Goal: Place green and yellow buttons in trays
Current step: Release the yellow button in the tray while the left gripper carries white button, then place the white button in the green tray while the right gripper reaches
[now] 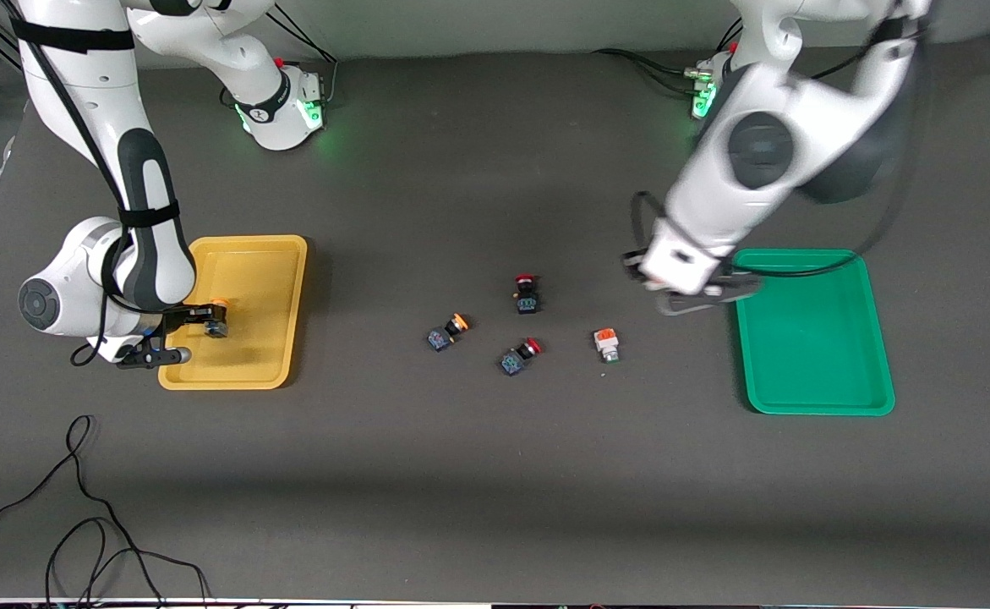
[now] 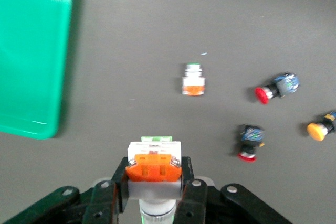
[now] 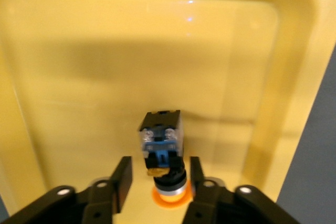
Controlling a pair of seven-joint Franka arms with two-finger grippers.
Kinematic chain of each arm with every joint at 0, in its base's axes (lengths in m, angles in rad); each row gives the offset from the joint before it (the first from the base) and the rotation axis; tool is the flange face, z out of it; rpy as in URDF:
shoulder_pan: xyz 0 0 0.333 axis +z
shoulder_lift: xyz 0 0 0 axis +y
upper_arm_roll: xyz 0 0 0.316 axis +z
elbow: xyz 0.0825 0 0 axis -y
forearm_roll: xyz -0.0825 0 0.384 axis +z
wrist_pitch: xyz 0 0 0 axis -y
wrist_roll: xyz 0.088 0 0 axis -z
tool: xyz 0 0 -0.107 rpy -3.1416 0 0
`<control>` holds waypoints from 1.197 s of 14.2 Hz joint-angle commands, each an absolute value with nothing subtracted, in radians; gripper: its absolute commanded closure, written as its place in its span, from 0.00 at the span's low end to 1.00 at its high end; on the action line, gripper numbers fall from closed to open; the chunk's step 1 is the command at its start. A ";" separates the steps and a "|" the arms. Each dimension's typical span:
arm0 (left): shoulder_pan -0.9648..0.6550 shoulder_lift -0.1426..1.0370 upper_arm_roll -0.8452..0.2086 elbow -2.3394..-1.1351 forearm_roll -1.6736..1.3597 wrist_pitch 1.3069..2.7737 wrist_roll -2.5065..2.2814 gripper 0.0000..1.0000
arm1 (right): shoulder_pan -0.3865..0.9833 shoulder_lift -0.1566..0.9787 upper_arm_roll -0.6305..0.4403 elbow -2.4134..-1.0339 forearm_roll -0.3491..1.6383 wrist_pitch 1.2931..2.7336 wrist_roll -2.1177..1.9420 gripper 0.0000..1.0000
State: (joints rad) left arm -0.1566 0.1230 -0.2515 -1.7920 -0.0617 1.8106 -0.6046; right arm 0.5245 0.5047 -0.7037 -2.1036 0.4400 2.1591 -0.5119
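Note:
My right gripper [image 1: 207, 326] is low in the yellow tray [image 1: 245, 288], open. A yellow-capped button [image 3: 161, 148] sits on the tray floor between its fingers [image 3: 122, 179], with a gap on one side. My left gripper [image 1: 697, 296] is shut on a white-bodied button with an orange block [image 2: 155, 167], over the table beside the green tray [image 1: 812, 338]. A second white button [image 1: 606, 344] and a second yellow-capped button [image 1: 448, 330] lie mid-table. They also show in the left wrist view: white [image 2: 193, 80], yellow-capped [image 2: 321, 127].
Two red-capped buttons lie mid-table, one [image 1: 527, 294] farther from the front camera, one [image 1: 520, 355] nearer. A black cable [image 1: 80, 507] loops on the table near the front edge at the right arm's end. The green tray [image 2: 31, 51] holds nothing.

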 commanded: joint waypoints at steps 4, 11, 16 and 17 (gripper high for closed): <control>0.153 0.074 -0.255 -1.818 -0.075 1.698 -0.174 0.74 | 0.555 0.479 -0.707 -1.929 0.476 1.874 -0.386 0.00; 0.284 0.185 -0.255 -2.164 0.069 2.269 -0.038 0.74 | 0.897 0.558 -0.683 -1.714 0.661 1.867 0.246 0.00; 0.295 0.350 -0.249 -2.247 0.121 2.566 -0.041 0.72 | 1.011 0.730 -0.609 -1.565 0.693 2.001 0.578 0.00; 0.295 0.351 -0.249 -2.247 0.123 2.563 -0.041 0.66 | 1.018 0.748 -0.597 -1.572 0.693 2.046 0.600 0.00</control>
State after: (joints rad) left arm 0.2819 0.3590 -0.2402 -2.2465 0.1004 2.5581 -0.0529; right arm 1.0185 0.6784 -0.6056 -1.6070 0.6635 1.9891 0.5496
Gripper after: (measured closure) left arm 0.586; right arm 0.000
